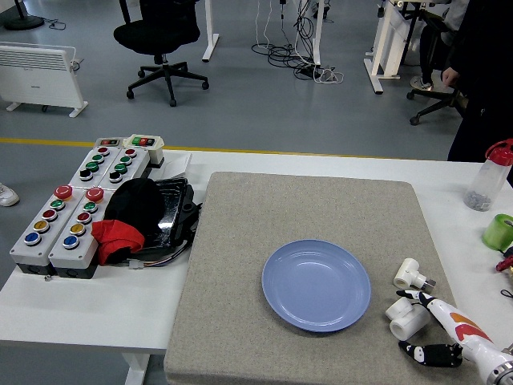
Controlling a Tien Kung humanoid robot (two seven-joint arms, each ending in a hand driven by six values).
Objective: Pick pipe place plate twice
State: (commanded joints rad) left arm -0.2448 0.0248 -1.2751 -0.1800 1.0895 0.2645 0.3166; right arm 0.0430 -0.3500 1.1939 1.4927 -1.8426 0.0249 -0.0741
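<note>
White and black, with an orange mark, the right hand (445, 329) comes in at the lower right corner of the head view. Its fingers are spread and they grasp nothing. One long finger (427, 302) points up and left, and its tip is just beside a white pipe piece (406, 318) that lies on the grey mat (240, 265); I cannot tell if it touches. The black thumb (425, 353) lies lower on the mat, apart from that piece.

A second white pipe piece (410, 275) lies a little farther up on the mat, near the first one. Both pieces are to the right of the blue plate (316, 284), close to its rim but not on it. The plate holds nothing, and nothing stands between the pieces and the plate.

On the right edge of the white table (80, 301) there is a green cup (499, 232) and, behind it, a clear bottle with a red cap (489, 176). A person in dark clothes (485, 72) stands beyond that corner. Far on the left side are grey button boxes (72, 212), and next to them a black tray (172, 210) with a black and red cloth (128, 220) on it.
</note>
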